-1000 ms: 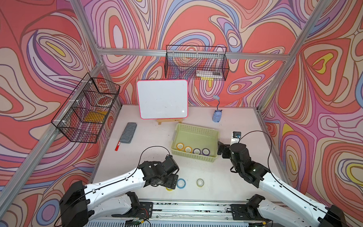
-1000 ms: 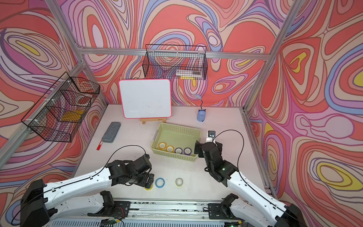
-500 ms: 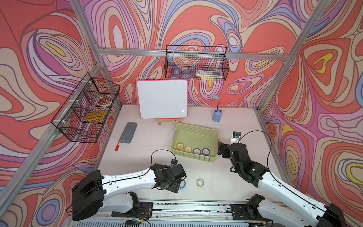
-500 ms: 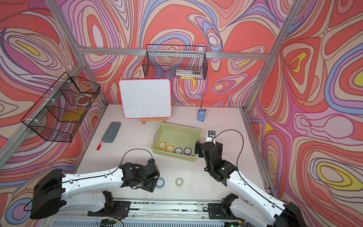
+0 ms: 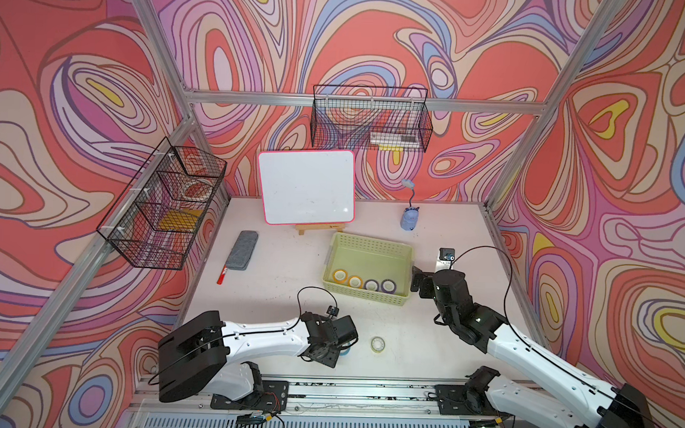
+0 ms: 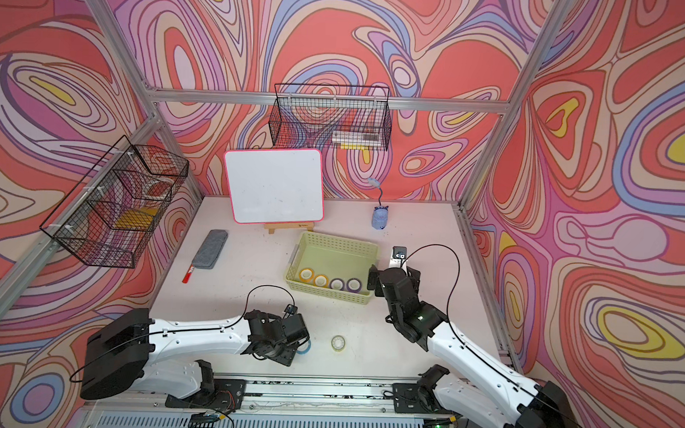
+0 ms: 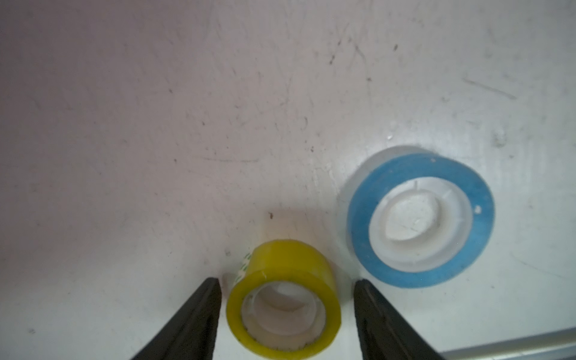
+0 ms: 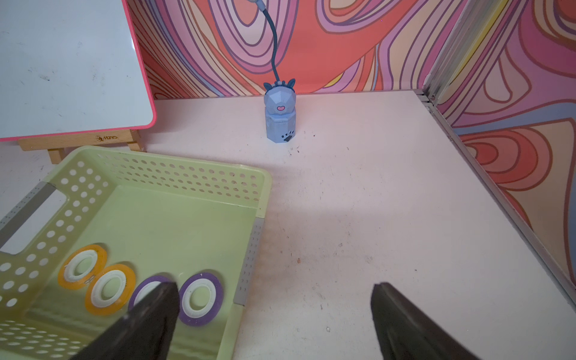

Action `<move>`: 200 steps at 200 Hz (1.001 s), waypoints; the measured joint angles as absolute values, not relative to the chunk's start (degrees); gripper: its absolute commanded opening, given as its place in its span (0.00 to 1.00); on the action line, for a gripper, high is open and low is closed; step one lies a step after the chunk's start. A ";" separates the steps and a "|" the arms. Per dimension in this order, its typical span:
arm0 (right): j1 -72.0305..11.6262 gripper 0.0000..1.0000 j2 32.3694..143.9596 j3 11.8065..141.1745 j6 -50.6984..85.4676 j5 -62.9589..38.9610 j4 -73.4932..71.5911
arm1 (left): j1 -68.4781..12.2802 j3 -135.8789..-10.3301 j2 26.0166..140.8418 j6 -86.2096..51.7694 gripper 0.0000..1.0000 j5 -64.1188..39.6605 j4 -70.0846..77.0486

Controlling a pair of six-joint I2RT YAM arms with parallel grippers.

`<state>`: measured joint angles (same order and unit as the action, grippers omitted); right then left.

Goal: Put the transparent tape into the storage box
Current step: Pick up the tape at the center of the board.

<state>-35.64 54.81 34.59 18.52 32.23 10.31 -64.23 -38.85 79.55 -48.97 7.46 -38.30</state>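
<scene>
Pale tabletop point(image 5: 275, 283) inside swirling red and purple walls, with the storage box point(image 5: 365, 297) near its middle and three tape rolls outside it.

Well in front of the box, the left gripper point(image 7: 285, 281) points down with its jaws apart around a yellow tape roll point(image 7: 290, 258), a slim gap showing on each side. A blue tape roll point(image 7: 420, 221) lies just beside that one. A clear tape roll point(image 5: 373, 344) lies alone, also in front of the box. At the box's right end, the right gripper point(image 8: 276, 285) hangs wide open in the air above the end wall. Orange rolls point(image 8: 82, 266) and purple rolls point(image 8: 201, 299) line the box's near wall.
</scene>
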 measured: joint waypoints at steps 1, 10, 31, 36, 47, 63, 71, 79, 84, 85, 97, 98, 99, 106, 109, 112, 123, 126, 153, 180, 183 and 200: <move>-35.64 0.98 54.81 34.59 18.52 32.23 10.31 | -64.23 -38.85 79.57 -48.97 0.64 7.49 -38.28; -35.64 0.98 54.81 34.59 18.52 32.25 10.31 | -64.27 -38.83 79.59 -49.15 0.62 7.75 -38.11; -35.64 0.98 54.81 34.59 18.55 32.23 10.31 | -64.34 -38.68 79.59 -49.50 0.55 8.10 -37.98; -35.64 0.98 54.81 34.59 18.52 32.23 10.31 | -64.38 -38.54 79.59 -49.52 0.53 8.16 -37.87; -35.64 0.98 54.81 34.59 18.52 32.23 10.31 | -64.45 -38.22 79.57 -49.60 0.50 8.16 -37.58; -35.64 0.98 54.81 34.59 18.52 32.23 10.31 | -64.49 -38.13 79.50 -49.58 0.47 8.16 -37.30; -35.64 0.98 54.81 34.59 18.52 32.23 10.33 | -64.51 -38.13 79.50 -49.58 0.46 8.16 -37.28; -35.64 0.98 54.81 34.59 18.52 32.23 10.33 | -64.53 -38.13 79.44 -49.58 0.46 8.19 -37.26; -35.64 0.98 54.81 34.59 18.52 32.23 10.33 | -64.53 -38.13 79.33 -49.58 0.45 8.19 -37.28; -35.64 0.98 54.81 34.59 18.52 32.23 10.33 | -64.53 -38.13 79.33 -49.60 0.45 8.16 -37.28; -35.64 0.98 54.81 34.59 18.55 32.23 10.33 | -64.53 -38.13 79.20 -49.58 0.45 8.21 -37.34; -35.64 0.98 54.81 34.59 18.52 32.23 10.33 | -64.53 -38.13 79.18 -49.58 0.45 8.23 -37.34; -35.64 0.98 54.81 34.59 18.52 32.23 10.33 | -64.53 -38.13 79.18 -49.58 0.45 8.21 -37.36; -35.64 0.98 54.81 34.59 18.52 32.23 10.33 | -64.53 -38.13 79.00 -49.56 0.45 8.34 -37.43; -35.64 0.98 54.81 34.59 18.52 32.23 10.33 | -64.53 -38.13 78.87 -49.56 0.45 8.40 -37.56; -35.64 0.98 54.81 34.59 18.52 32.23 10.33 | -64.53 -38.13 78.72 -49.56 0.45 8.49 -37.71; -35.64 0.98 54.81 34.59 18.52 32.23 10.33 | -64.53 -38.33 77.95 -49.54 0.45 8.99 -38.48; -35.64 0.98 54.81 34.59 18.52 32.23 10.33 | -64.53 -38.48 77.69 -49.52 0.45 9.19 -38.85; -35.64 0.98 54.81 34.59 18.52 32.23 10.33 | -64.51 -42.35 75.94 -48.84 0.45 11.49 -42.96; -35.64 0.98 54.81 34.59 18.55 32.23 10.33 | -63.40 -48.95 75.26 -46.35 0.45 13.58 -45.28; -35.64 0.98 54.81 34.59 18.55 32.23 10.33 | -63.18 -49.52 75.26 -46.00 0.45 13.74 -45.32; -35.64 0.98 54.81 34.59 18.55 32.23 10.33 | -60.95 -53.47 75.26 -43.29 0.45 14.13 -45.54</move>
<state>-35.64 54.81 34.59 18.55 32.23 10.33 -60.95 -53.47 75.26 -43.29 14.13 -45.54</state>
